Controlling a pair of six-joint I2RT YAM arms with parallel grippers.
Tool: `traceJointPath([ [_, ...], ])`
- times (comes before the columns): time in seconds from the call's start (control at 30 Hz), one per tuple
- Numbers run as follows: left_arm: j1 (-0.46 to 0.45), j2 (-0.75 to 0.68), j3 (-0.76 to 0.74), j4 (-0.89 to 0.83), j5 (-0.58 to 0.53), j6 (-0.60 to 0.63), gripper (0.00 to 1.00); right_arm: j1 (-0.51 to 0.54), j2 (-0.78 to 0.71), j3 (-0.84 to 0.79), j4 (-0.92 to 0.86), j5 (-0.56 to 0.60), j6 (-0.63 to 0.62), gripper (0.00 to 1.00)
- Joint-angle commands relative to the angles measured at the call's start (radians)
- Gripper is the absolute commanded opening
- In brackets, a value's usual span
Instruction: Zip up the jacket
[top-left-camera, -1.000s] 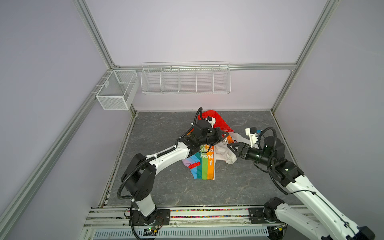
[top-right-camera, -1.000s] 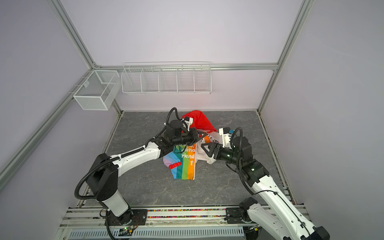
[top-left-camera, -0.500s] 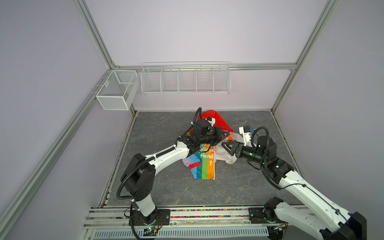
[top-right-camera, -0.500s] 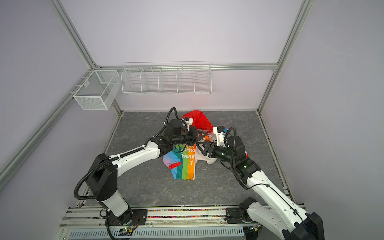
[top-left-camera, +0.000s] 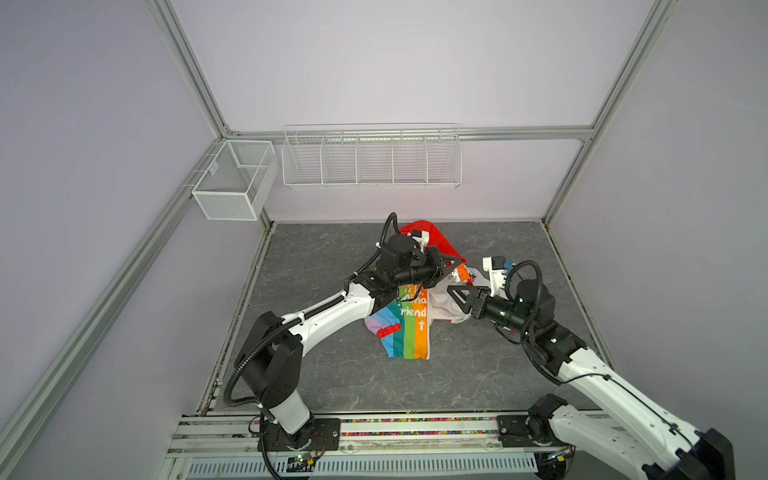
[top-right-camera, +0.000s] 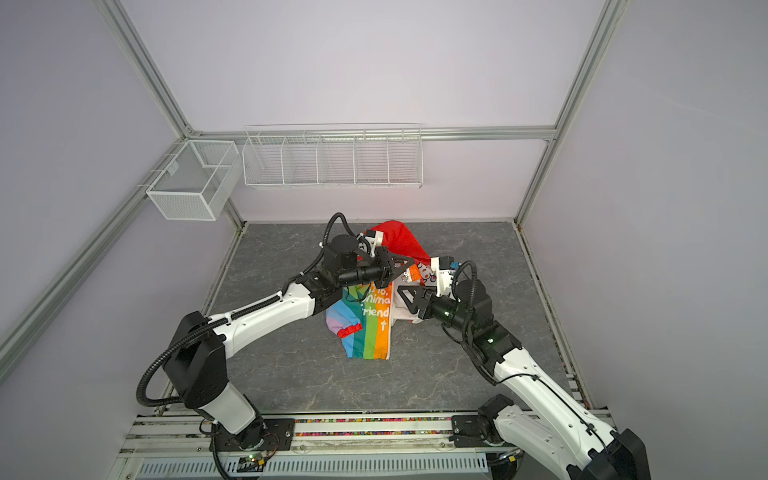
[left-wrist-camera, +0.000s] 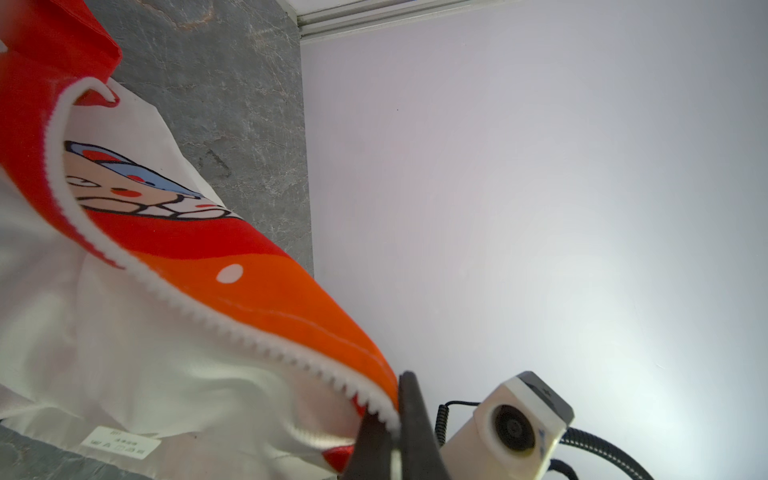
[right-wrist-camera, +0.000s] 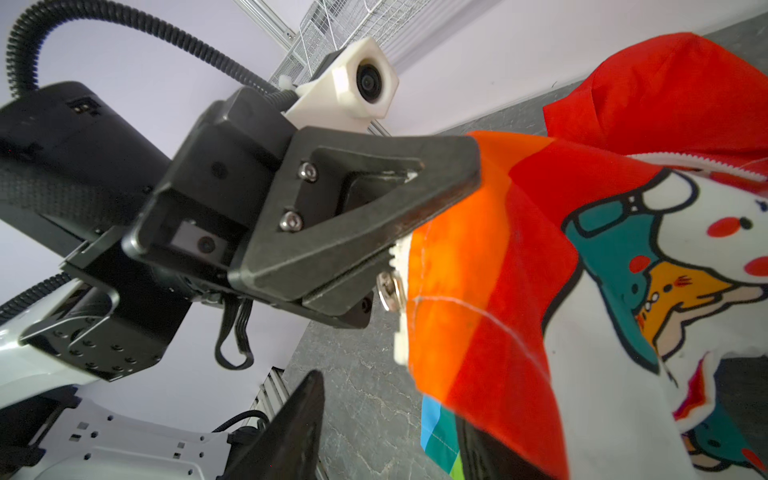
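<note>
Mid-worktop, jacket (top-left-camera: 411, 328): crumpled heap on the grey worktop (top-left-camera: 332, 374); rainbow half flat toward the front, red hood behind, front open, one corner lifted.
Zipper (left-wrist-camera: 232, 324): white teeth run unjoined along the lifted orange edge; mating half not seen.
Left pincer (left-wrist-camera: 397, 419): clamped tight on the end of that zipper edge, holding it up.
Right pincer (top-left-camera: 453, 293): jaws partly apart just under the hanging corner; nothing gripped that I can see.
Loose cloth: right jaws may bite fabric instead of zipper tape.
Left pinch: thin fabric could slip out under a tug.
Pincer spacing: very close, so fingers may knock.
</note>
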Motion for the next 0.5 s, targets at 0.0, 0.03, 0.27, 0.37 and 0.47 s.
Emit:
traceJointPath([
  [0.0,0.006,-0.034,-0.020,0.091,0.021,-0.061,0.00,0.007,-0.012,-0.020,0.070,0.028,-0.031,0.47],
  [0.03,0.006,-0.034,-0.024,0.105,0.023,-0.072,0.00,0.006,-0.009,-0.022,0.078,0.031,-0.032,0.46],
  [0.27,0.006,-0.048,-0.046,0.154,0.026,-0.110,0.00,0.006,0.004,-0.011,0.106,0.057,-0.041,0.38],
  [0.37,0.006,-0.051,-0.051,0.170,0.028,-0.122,0.00,0.006,0.014,-0.008,0.119,0.059,-0.036,0.35],
  [0.47,0.005,-0.053,-0.055,0.179,0.028,-0.130,0.00,0.006,0.029,-0.002,0.131,0.054,-0.030,0.32],
])
